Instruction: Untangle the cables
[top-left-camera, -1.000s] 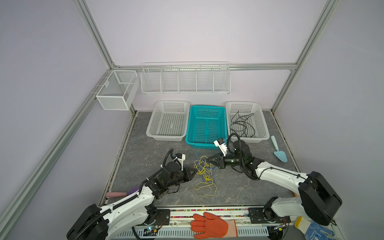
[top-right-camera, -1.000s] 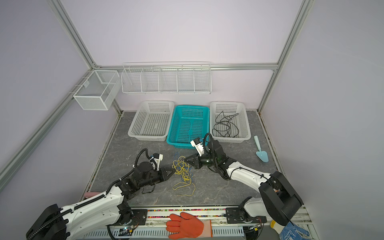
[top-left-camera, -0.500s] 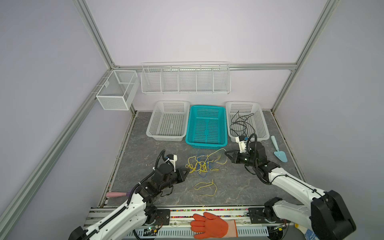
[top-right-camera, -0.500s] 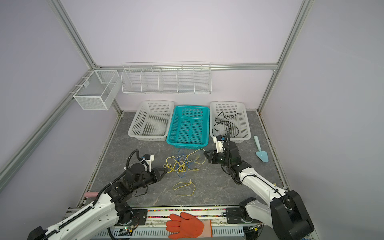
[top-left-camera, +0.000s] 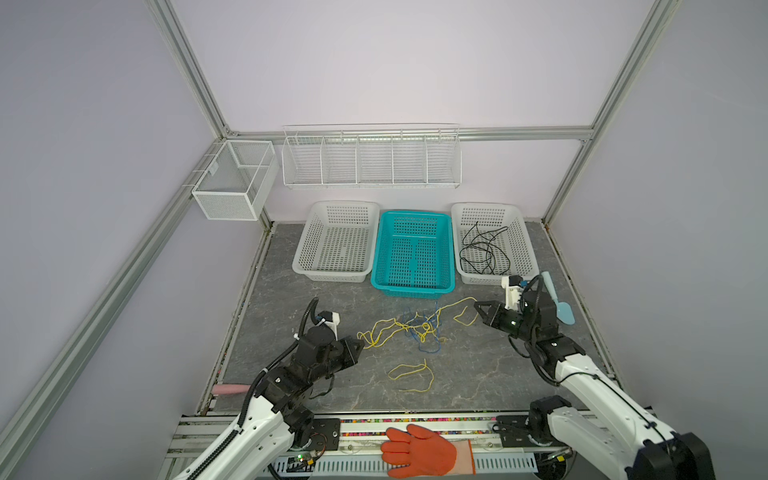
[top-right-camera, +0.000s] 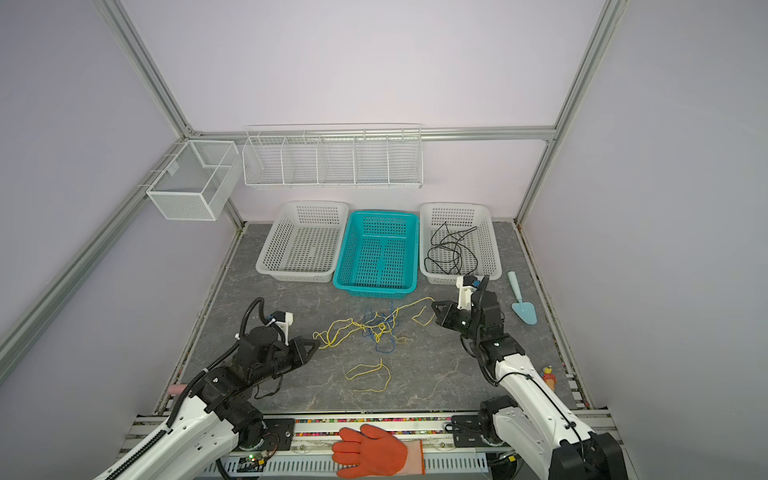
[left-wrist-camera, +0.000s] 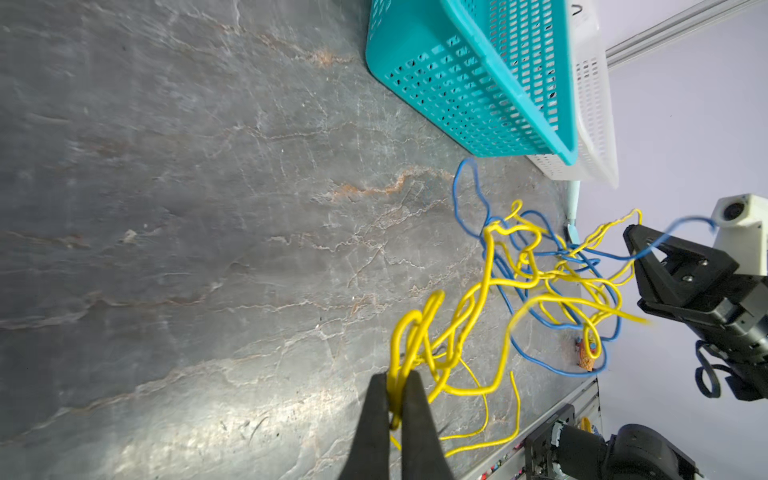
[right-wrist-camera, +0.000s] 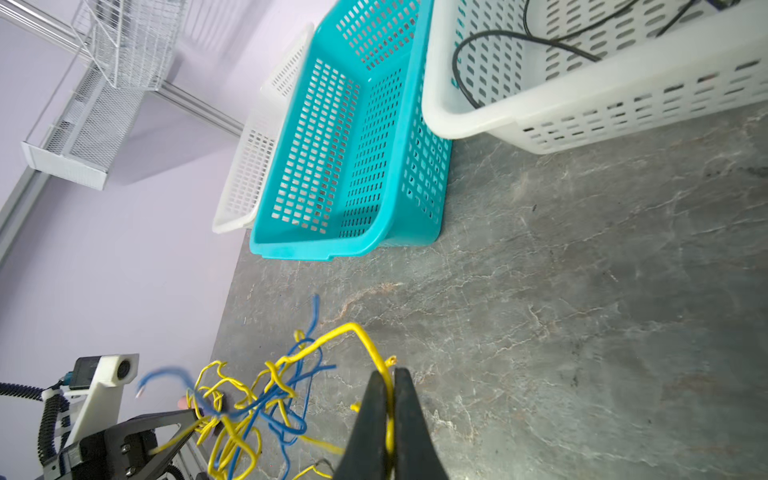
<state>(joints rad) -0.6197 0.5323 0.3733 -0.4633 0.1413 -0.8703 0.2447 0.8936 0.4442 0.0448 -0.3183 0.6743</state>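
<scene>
The left arm (top-left-camera: 316, 357) reaches in from the near left of the table (top-left-camera: 291, 299); its jaws are pressed together on several strands of the yellow cable (left-wrist-camera: 490, 286), pinched right at the tips as the left wrist view shows. The right arm (top-left-camera: 528, 324) comes in from the near right; its jaws are closed on another stretch of the yellow cable, a single strand running between the tips in the right wrist view. In both top views the yellow cable (top-left-camera: 390, 332) (top-right-camera: 340, 328) runs from one pair of jaws to the other across the middle of the table, in front of the teal basket (top-left-camera: 411, 216). The blue cable (left-wrist-camera: 456, 195) is knotted through its middle in loose loops; neither pair of jaws holds it. A loose yellow loop (top-left-camera: 405, 366) lies flat on the table nearer the front rail; whether it joins the bundle I cannot tell. The black cable (top-left-camera: 482, 253) lies coiled inside the right white basket (top-left-camera: 523, 241), well apart from the tangle. The left white basket (top-left-camera: 336, 205) stands on the other side of the teal one. A pale blue scoop (top-left-camera: 561, 307) lies just beside the right arm; an orange glove (top-left-camera: 419, 451) rests on the front rail.
</scene>
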